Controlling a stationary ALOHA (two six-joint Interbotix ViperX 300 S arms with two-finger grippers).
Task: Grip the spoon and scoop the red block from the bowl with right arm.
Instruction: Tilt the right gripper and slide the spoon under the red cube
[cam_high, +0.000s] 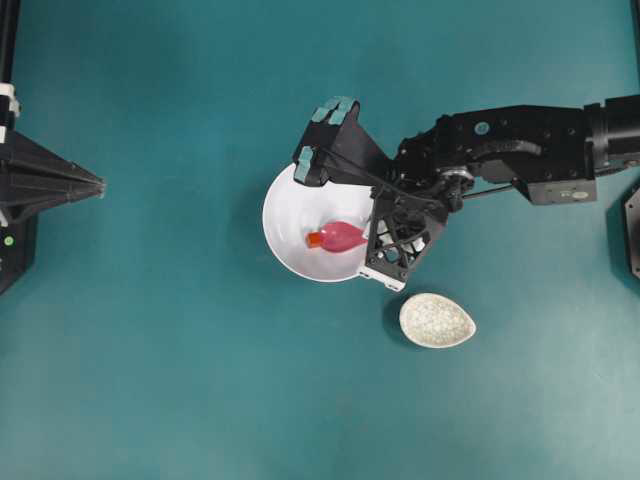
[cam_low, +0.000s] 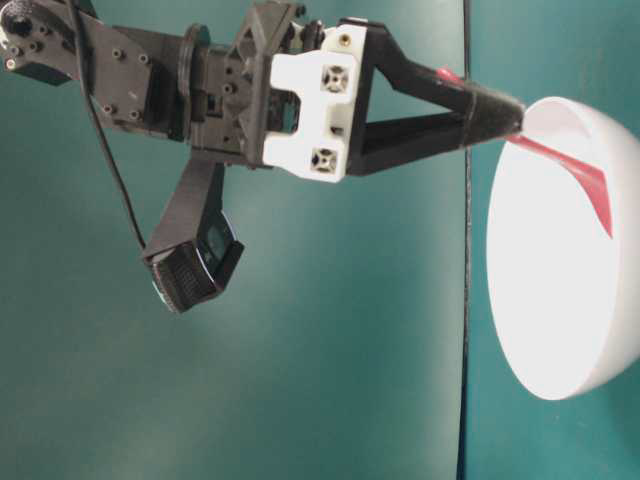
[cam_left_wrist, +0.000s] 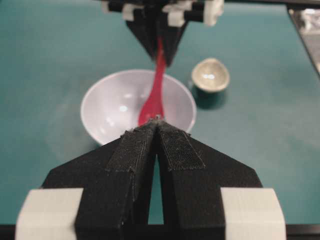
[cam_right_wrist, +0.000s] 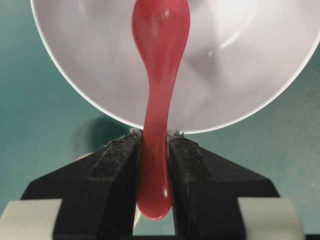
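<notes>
- The teal desk (cam_high: 150, 380) carries everything in view.
- The right arm (cam_high: 520, 150) reaches in from the right edge of the overhead view, and its wrist hangs over the right rim of the bowl.
- The left arm sits at the left edge of the overhead view, well apart from the bowl. Its left tool (cam_left_wrist: 158, 122) has its two fingers pressed together with nothing between them, the tips pointing toward the bowl.
- The bowl (cam_high: 285, 215), white and round, stands near the middle of the desk, partly under the right arm's wrist.
- The right tool (cam_right_wrist: 154, 137) is clamped on the handle of the spoon: the handle runs between the two padded fingers, and its end sticks out behind them toward the wrist camera.
- A small egg-shaped speckled dish (cam_high: 437, 320) stands on the desk just beside the bowl, below and to the right of it in the overhead view, not touching it.
- The spoon (cam_high: 342, 236), glossy pink, slants down over the rim, with its oval scoop inside the bowl, low over the white floor.
- The red block (cam_high: 314, 240) lies inside the bowl at the tip of the scoop, on its left in the overhead view. Whether it rests on the scoop or on the bowl's floor just beside it cannot be told.
</notes>
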